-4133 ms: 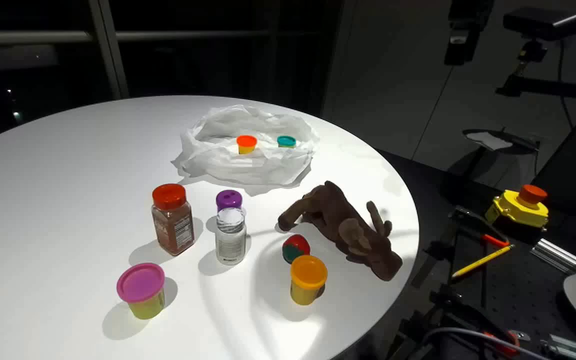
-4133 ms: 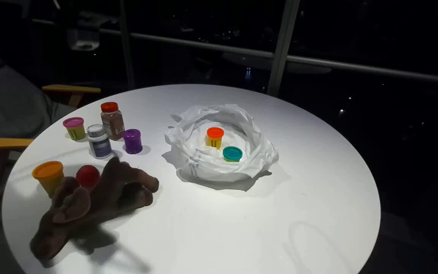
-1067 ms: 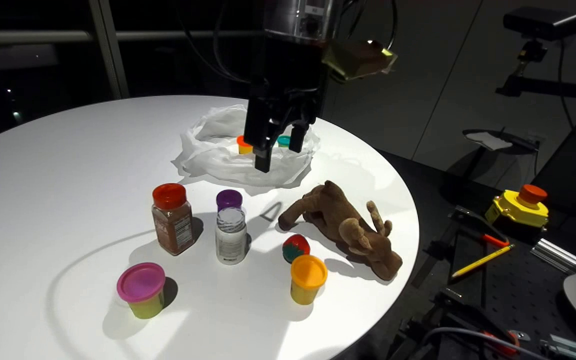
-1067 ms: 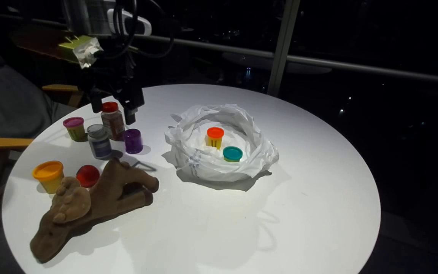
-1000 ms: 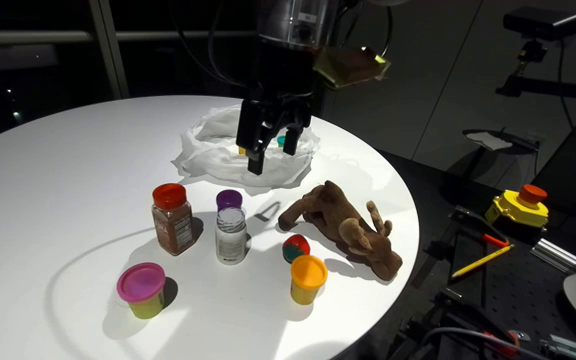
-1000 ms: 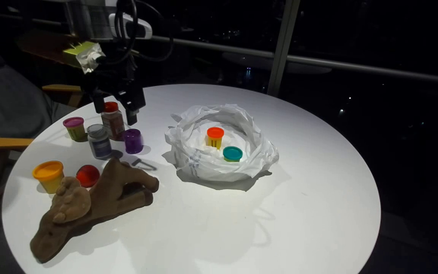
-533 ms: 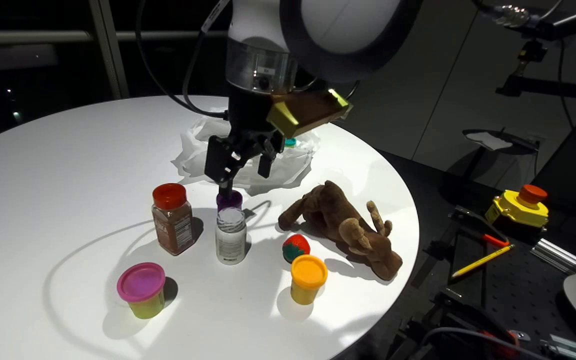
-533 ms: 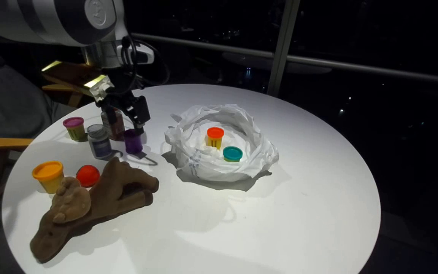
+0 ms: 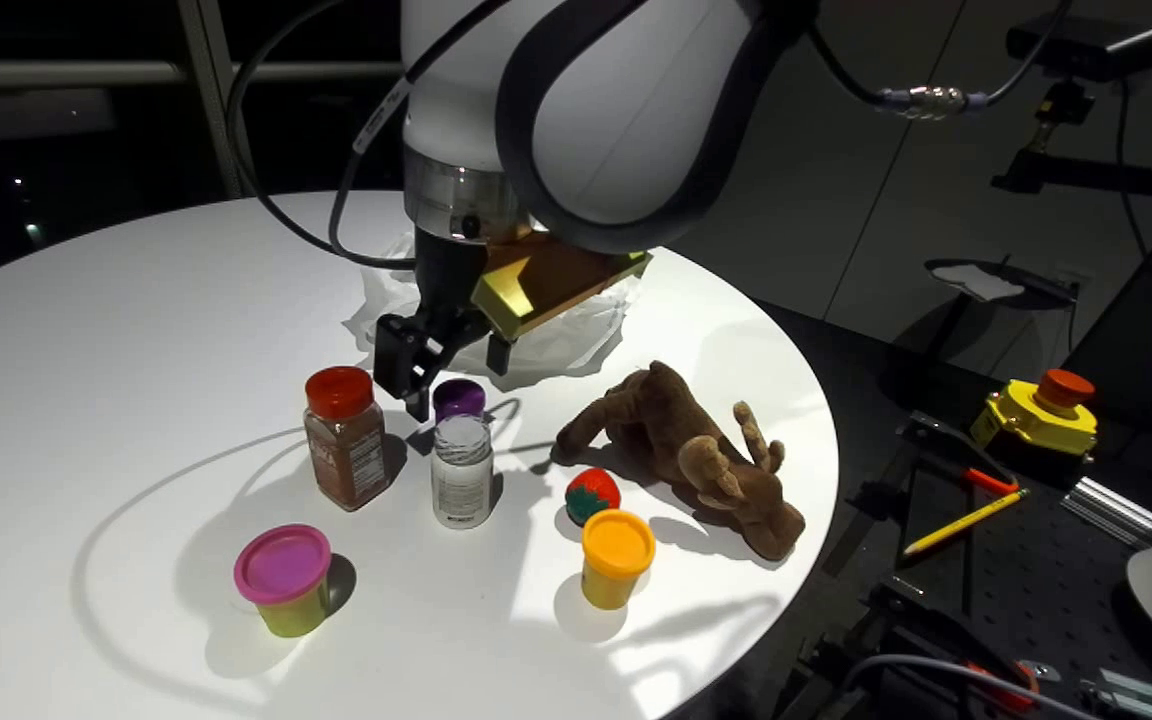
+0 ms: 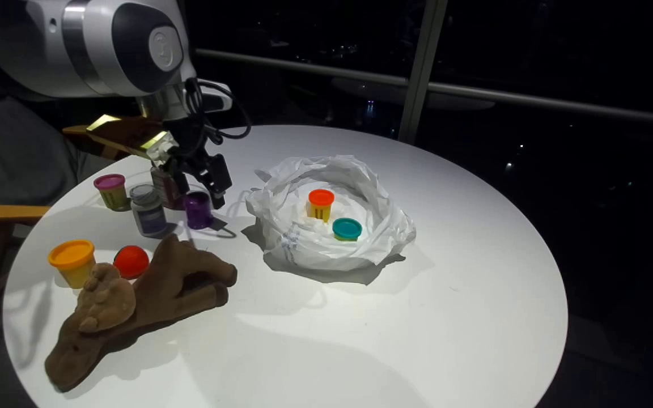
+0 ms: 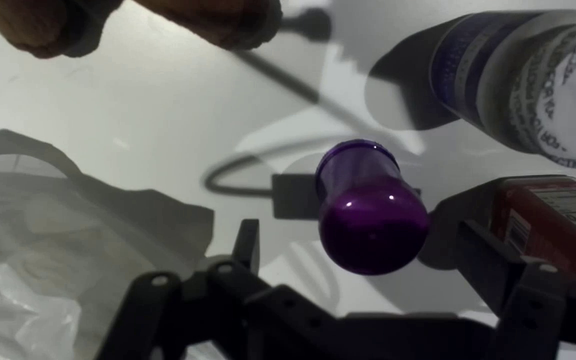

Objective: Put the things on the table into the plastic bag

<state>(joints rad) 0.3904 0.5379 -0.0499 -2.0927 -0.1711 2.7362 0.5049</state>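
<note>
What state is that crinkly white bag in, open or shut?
Open: in an exterior view the plastic bag gapes upward, and a red-orange-lidded tub and a teal-lidded tub show inside.

In the wrist view the purple container (image 11: 374, 220) shows between the parted fingers of your end effector (image 11: 368, 252), a gap on each side. Mind the red-lidded jar (image 9: 344, 440) by one finger — contact can't be judged — and the white bottle (image 9: 462, 485) nearby. In an exterior view, open surface (image 10: 474, 255) stretches right of the plastic bag (image 10: 332, 255), with a bare strip between bag and container. The bag's mouth gapes upward around two lidded tubs (image 10: 321, 204); the plush animal (image 10: 156, 294) blocks your lower left there.
</note>
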